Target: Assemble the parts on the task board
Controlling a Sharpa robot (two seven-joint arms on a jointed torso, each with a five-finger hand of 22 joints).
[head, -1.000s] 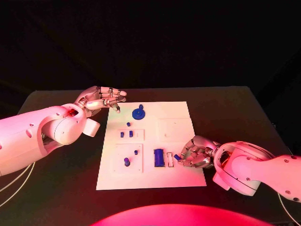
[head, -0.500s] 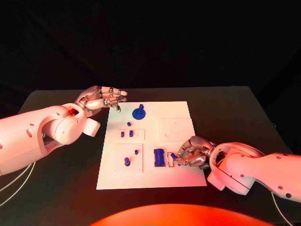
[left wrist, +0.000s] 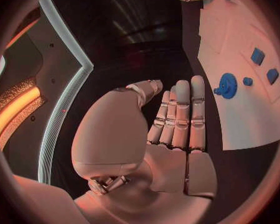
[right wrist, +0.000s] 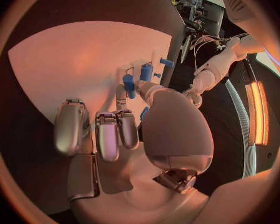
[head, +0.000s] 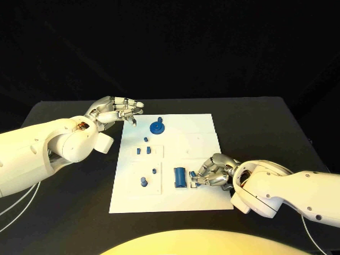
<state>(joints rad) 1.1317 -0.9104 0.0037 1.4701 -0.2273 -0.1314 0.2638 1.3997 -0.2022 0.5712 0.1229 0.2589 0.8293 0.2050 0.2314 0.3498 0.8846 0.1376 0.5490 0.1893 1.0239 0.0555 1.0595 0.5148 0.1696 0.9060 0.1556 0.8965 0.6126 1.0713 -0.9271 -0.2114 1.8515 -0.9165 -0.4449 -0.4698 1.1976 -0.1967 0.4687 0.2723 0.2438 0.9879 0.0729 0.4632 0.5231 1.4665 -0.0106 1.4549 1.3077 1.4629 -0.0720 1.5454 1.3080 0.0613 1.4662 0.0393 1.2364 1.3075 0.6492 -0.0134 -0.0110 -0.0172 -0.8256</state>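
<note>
Right silver hand [head: 214, 173], lower right of centre in the head view, has fingers bunched on a small blue block part [head: 193, 176] beside the blue rectangular part [head: 180, 177] on the white task board [head: 197, 133], likely to seat it. Left silver hand [head: 115, 110], upper left, hovers off the board edge near the blue gear-shaped part [head: 157, 127], fingers extended and empty, apparently waiting.

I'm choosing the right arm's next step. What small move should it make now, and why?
Probably ease the right robot hand a little lower and steady the small blue part at its fingertips. The part lies beside the rectangular blue block on the task board, and the left robot hand hovers off the board's far corner.
</note>
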